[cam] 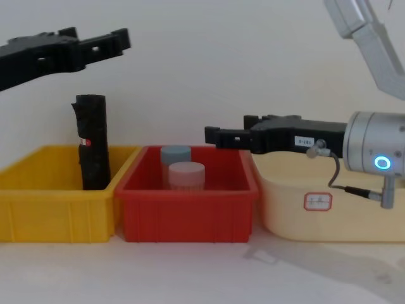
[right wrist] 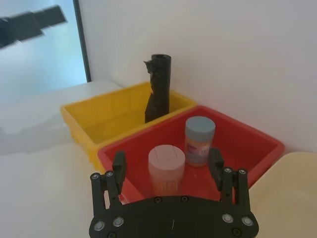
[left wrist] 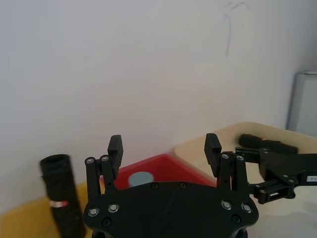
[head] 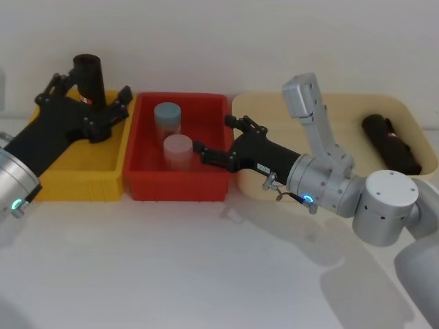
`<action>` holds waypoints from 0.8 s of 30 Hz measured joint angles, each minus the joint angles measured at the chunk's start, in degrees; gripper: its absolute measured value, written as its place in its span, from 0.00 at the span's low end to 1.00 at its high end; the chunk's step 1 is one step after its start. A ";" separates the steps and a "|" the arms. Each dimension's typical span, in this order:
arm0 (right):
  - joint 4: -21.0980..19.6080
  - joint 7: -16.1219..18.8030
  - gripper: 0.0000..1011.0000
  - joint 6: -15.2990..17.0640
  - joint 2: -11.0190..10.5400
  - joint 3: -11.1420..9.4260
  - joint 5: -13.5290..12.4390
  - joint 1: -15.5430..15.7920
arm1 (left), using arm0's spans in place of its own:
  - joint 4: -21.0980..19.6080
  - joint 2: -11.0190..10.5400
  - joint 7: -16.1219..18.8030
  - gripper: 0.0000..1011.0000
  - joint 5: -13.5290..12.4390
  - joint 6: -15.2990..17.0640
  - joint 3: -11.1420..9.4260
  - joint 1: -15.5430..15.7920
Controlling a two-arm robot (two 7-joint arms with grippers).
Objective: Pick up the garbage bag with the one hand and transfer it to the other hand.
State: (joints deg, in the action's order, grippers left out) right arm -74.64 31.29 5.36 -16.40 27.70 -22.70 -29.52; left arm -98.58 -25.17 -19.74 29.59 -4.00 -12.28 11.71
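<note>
The left gripper [cam: 98, 37] is held high over the yellow bin [cam: 38, 190], pointed forward and to the right, with its fingers spread apart and empty. It is positioned above the top of the bag [cam: 92, 142], which is stood upright at the back of that bin and is not touched. The right gripper [cam: 229, 132] is extended leftward over the right rim of the red bin [cam: 190, 209], its fingers likewise parted with nothing between them. A blue-capped jar [head: 167, 116] and a pink-capped jar [head: 177, 151] are stood in the red bin between the grippers, and a second black roll [head: 391, 142] is laid in the beige bin [cam: 285, 209] beyond the right arm.
</note>
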 joint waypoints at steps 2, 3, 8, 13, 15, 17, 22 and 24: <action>0.77 0.05 0.99 0.07 0.15 0.10 -0.04 -0.39 | -0.29 -0.14 0.52 0.99 -0.21 -0.15 0.43 -0.45; 1.68 0.10 0.99 0.10 0.31 0.28 -0.04 -0.90 | -0.42 -0.22 0.76 0.99 -0.32 -0.22 0.64 -0.67; 4.55 0.24 0.99 -0.04 0.67 0.95 0.18 -2.34 | -1.14 -0.56 2.03 0.99 -0.87 -0.57 1.69 -1.80; 8.24 0.44 0.99 -0.87 1.23 1.82 1.21 -4.13 | -1.57 -0.78 2.81 0.99 -1.19 -0.78 2.34 -2.47; 9.95 0.56 0.99 -1.27 1.53 2.31 1.77 -4.99 | -1.76 -0.85 3.10 0.99 -1.31 -0.88 2.58 -2.74; 10.94 0.72 0.99 -1.62 1.75 2.61 2.21 -5.53 | -1.84 -0.90 3.25 0.99 -1.38 -0.93 2.71 -2.88; 14.33 1.29 0.99 -2.77 2.60 3.66 3.51 -7.36 | -2.08 -1.02 3.67 0.99 -1.55 -1.04 3.08 -3.26; 15.01 1.51 0.99 -3.07 2.82 3.88 3.84 -7.80 | -2.16 -1.05 3.76 0.99 -1.59 -1.07 3.17 -3.35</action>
State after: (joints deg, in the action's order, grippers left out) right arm -59.63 32.80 2.29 -13.58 31.58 -18.85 -37.31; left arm -100.73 -26.22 -15.98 28.00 -5.07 -9.11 8.36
